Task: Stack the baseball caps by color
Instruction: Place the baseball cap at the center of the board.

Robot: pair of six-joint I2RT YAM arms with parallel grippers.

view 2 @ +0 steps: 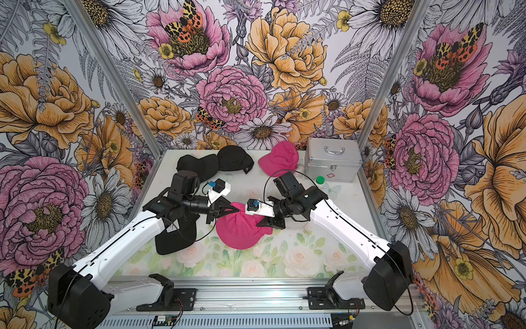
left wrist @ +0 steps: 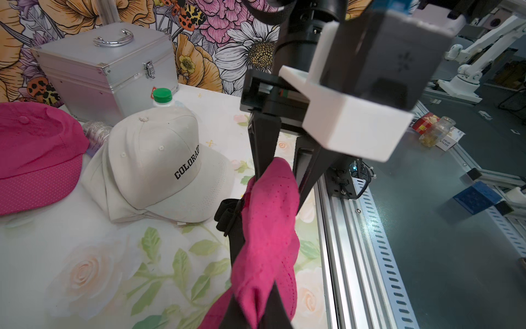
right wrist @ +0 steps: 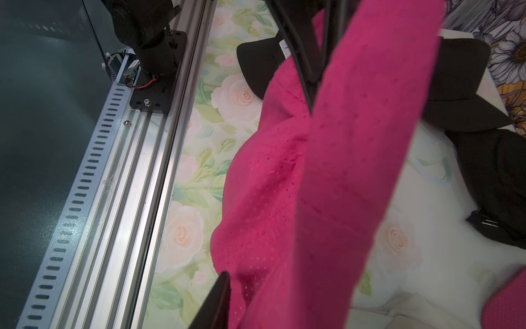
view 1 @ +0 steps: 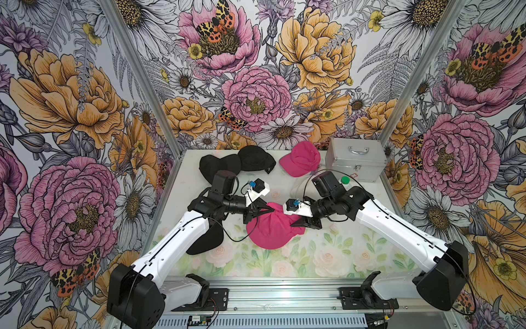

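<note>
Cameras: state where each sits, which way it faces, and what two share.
Top views: overhead, front; look down toward the back wall; left arm, right arm show.
Left wrist: on left arm; faces cream cap, case; own fingers, right gripper show.
Right wrist: on right arm; faces rail, black cap; one finger shows.
Shared: every view shows the held pink cap.

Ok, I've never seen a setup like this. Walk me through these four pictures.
Two robot arms stand at a table's edge, each ending in a gripper with two fingers. Two pictures look down from overhead; two come from cameras on the arms' wrists. On the table lie three black caps, a back pink cap, a cream cap lettered COLORADO, a silver case and a green-lidded bottle. The left gripper is shut on the middle pink cap. The right gripper's fingers flank that cap; whether they grip it is unclear.
</note>
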